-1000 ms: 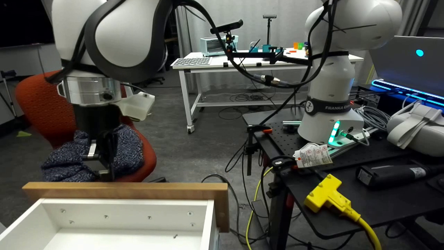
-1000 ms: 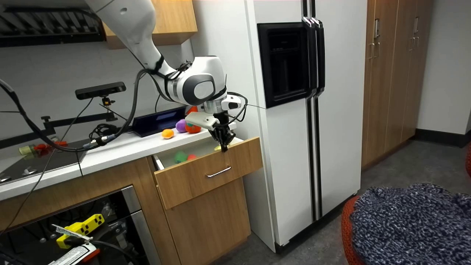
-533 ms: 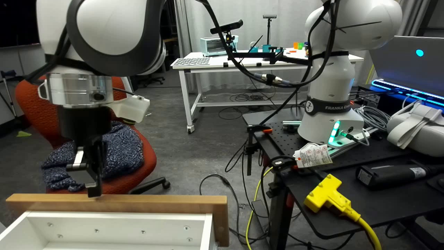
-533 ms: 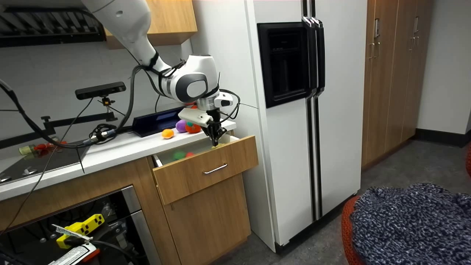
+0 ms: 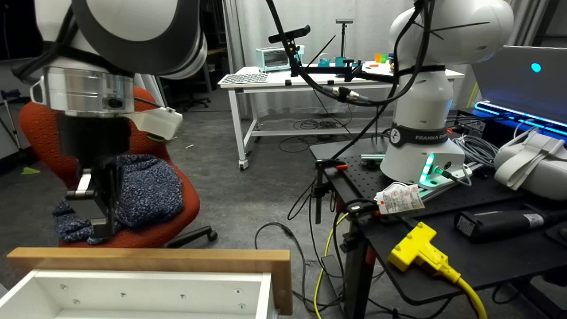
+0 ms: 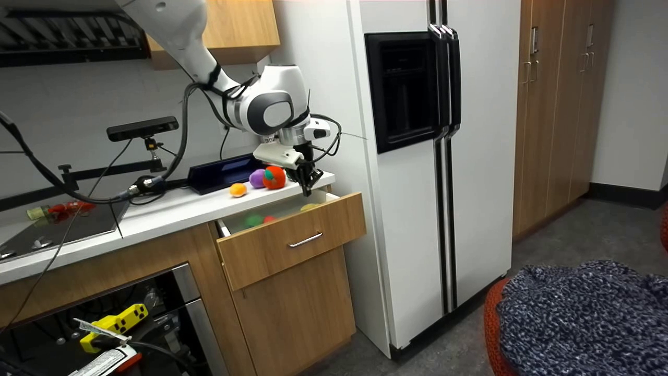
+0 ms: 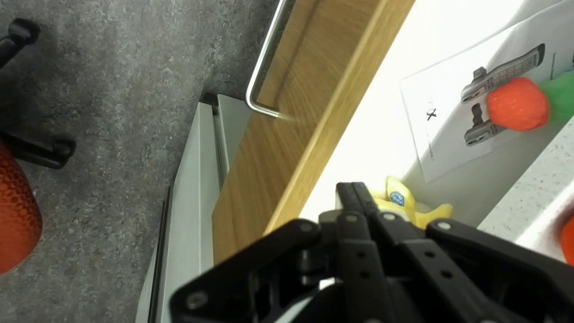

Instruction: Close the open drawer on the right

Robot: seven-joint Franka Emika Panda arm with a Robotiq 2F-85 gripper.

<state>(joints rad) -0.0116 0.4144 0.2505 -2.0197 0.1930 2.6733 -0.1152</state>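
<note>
Holding the gripper (image 7: 354, 190) pressed together on nothing visible, seemingly for pushing rather than gripping. Hovering above the drawer (image 6: 276, 248) jutting out beneath the front edge of the counter (image 6: 172, 213), by the corner beside the fridge (image 6: 402, 203), presumably for clearing the front panel (image 7: 264, 175).

To my eye the drawer front (image 6: 276, 248) is smooth, grained wood, its handle (image 6: 306, 240) glossy metal, the printed sheet (image 7: 448, 116) paper. The hand (image 7: 351, 185) looks mostly matt, the desk (image 7: 533, 193) smooth and speckled. The bundled cloth (image 5: 148, 195) is rough and nubbly, the chair (image 5: 42, 137) finely textured.
</note>
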